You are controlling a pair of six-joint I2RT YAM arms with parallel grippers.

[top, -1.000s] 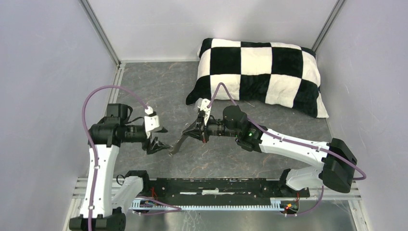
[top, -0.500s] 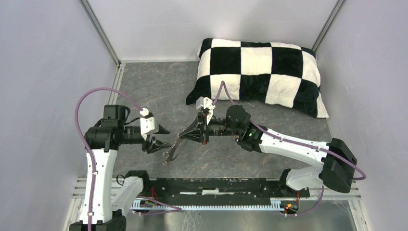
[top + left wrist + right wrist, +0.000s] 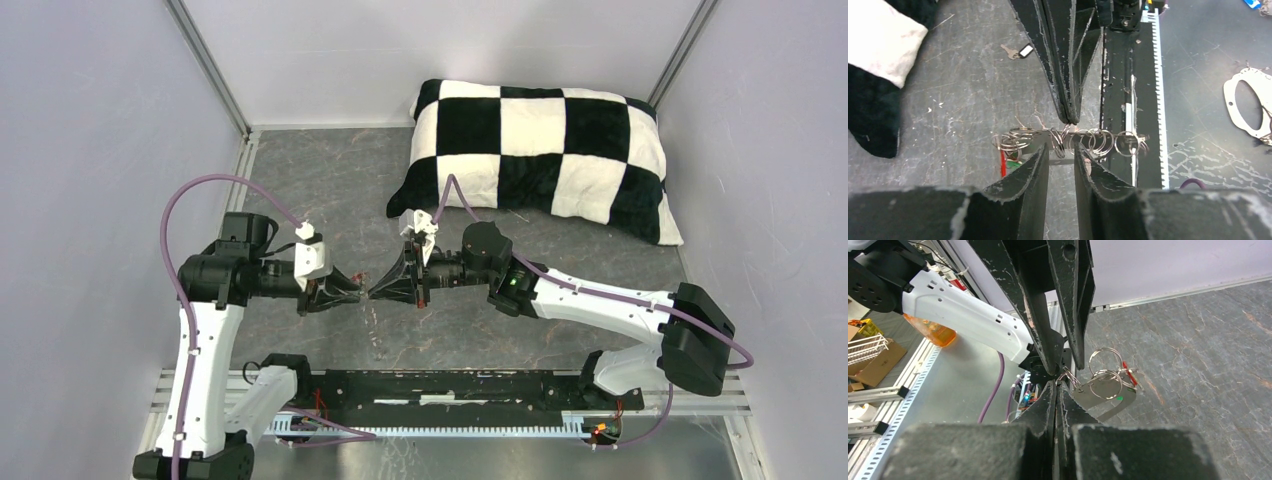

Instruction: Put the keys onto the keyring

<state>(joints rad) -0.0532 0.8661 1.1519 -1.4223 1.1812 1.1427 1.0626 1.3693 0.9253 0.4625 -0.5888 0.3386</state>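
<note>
The left gripper (image 3: 357,293) has swung in to meet the right gripper (image 3: 373,293) mid-frame. The keyring (image 3: 1088,399), dangling a moment ago, is now steadied between them for threading, I'd guess. Right fingers (image 3: 1040,412) pinch it tight; left fingers (image 3: 1023,175) stand narrowly apart — grip unclear.

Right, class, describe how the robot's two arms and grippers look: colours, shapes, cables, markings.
Both the left arm and right arm have white links and black joints. A purple cable loops along each. The left gripper and right gripper carry black, wedge-shaped fingers with scuffed edges. A small green light shows on the right arm.
</note>
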